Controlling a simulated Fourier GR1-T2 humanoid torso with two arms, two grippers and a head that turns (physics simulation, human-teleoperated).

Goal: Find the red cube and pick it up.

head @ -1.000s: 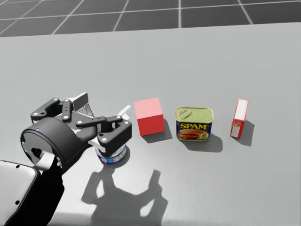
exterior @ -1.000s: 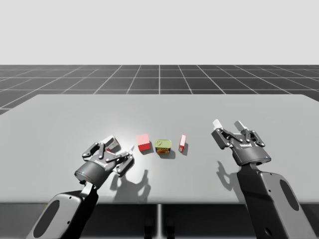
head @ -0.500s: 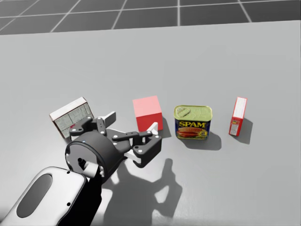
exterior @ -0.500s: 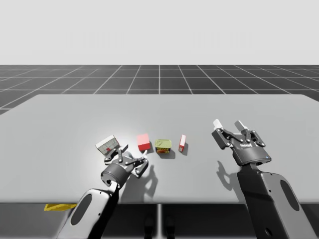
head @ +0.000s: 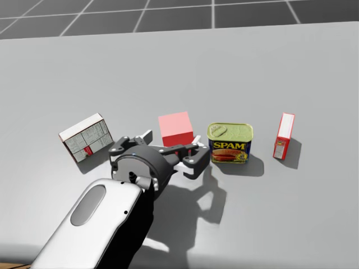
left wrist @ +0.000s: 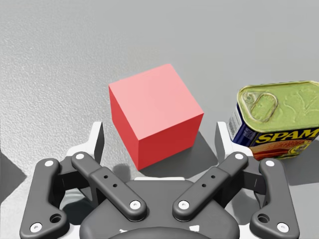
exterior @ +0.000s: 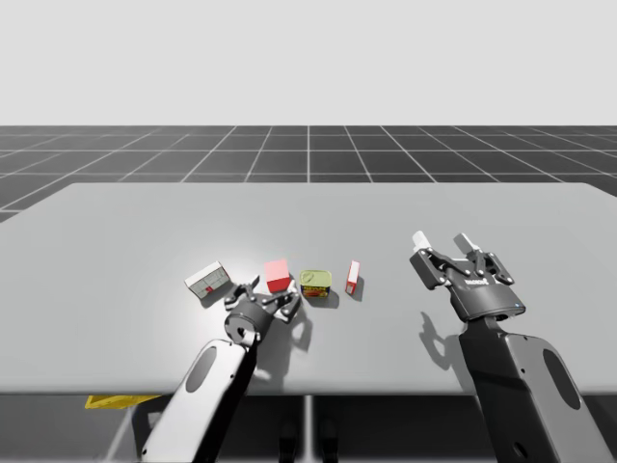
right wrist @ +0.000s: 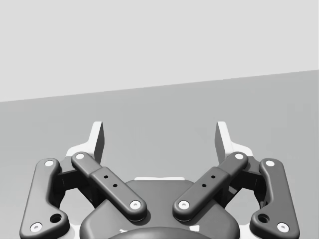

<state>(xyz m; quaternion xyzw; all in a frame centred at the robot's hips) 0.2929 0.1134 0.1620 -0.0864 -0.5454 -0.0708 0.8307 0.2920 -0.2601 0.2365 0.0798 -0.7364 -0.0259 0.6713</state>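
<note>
Now the solid red cube (left wrist: 154, 114) sits on the grey table (head: 269, 73). Its near corner lies between the spread fingers of our left gripper (left wrist: 159, 139), neither finger touching it. A green-topped rectangular tin (left wrist: 276, 114) stands just beside the cube. Our right gripper (exterior: 442, 239) hovers well apart, its fingers parted.

Left hand (left wrist: 159, 137) and right hand (right wrist: 159, 134) gape wide.
</note>
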